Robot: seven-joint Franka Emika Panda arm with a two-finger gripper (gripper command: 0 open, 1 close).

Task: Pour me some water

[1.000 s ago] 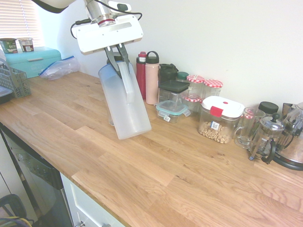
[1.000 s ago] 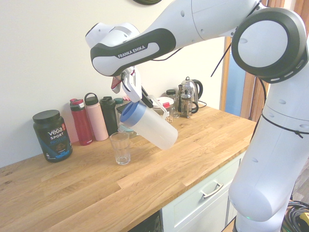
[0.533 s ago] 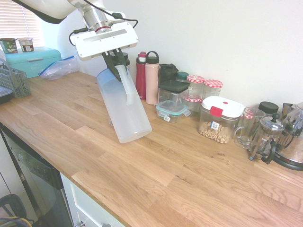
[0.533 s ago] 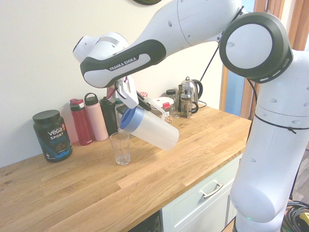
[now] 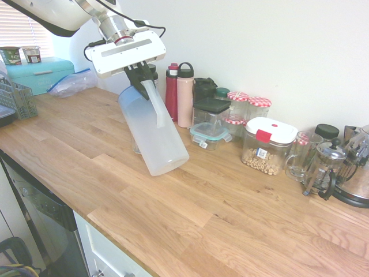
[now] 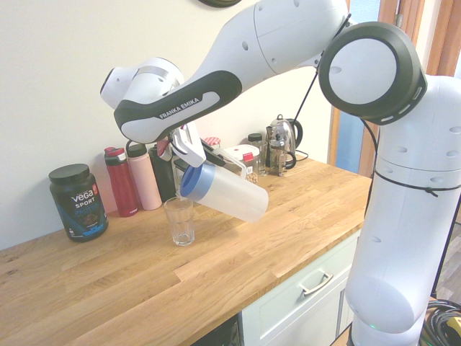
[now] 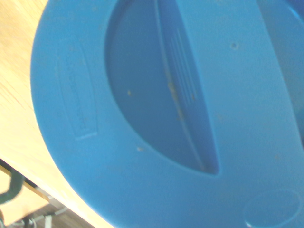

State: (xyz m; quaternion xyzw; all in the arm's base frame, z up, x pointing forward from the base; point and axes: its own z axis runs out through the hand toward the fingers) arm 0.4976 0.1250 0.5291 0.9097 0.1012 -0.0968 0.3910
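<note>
A tall frosted-white jug (image 5: 153, 133) with a blue lid (image 6: 194, 180) hangs steeply tilted above the wooden counter (image 5: 219, 219). My gripper (image 5: 141, 81) is shut on its white handle (image 5: 154, 104). In the second exterior view the lid end of the jug (image 6: 230, 193) leans toward a clear drinking glass (image 6: 178, 220) standing right below it. The water cannot be made out through the frosted wall, and no stream shows. The blue lid (image 7: 166, 118) fills the wrist view.
A red bottle (image 5: 172, 92), a pink bottle (image 5: 185, 95), jars and food boxes (image 5: 268, 144) line the wall, with a French press (image 5: 323, 167) further right. A black Vega tub (image 6: 78, 202) stands beyond the glass. A teal bread box (image 5: 40, 72) sits at the counter's far end.
The arm has swung lower and tipped the jug further over, bringing its lid end closer to the glass. The grip on the handle is unchanged.
</note>
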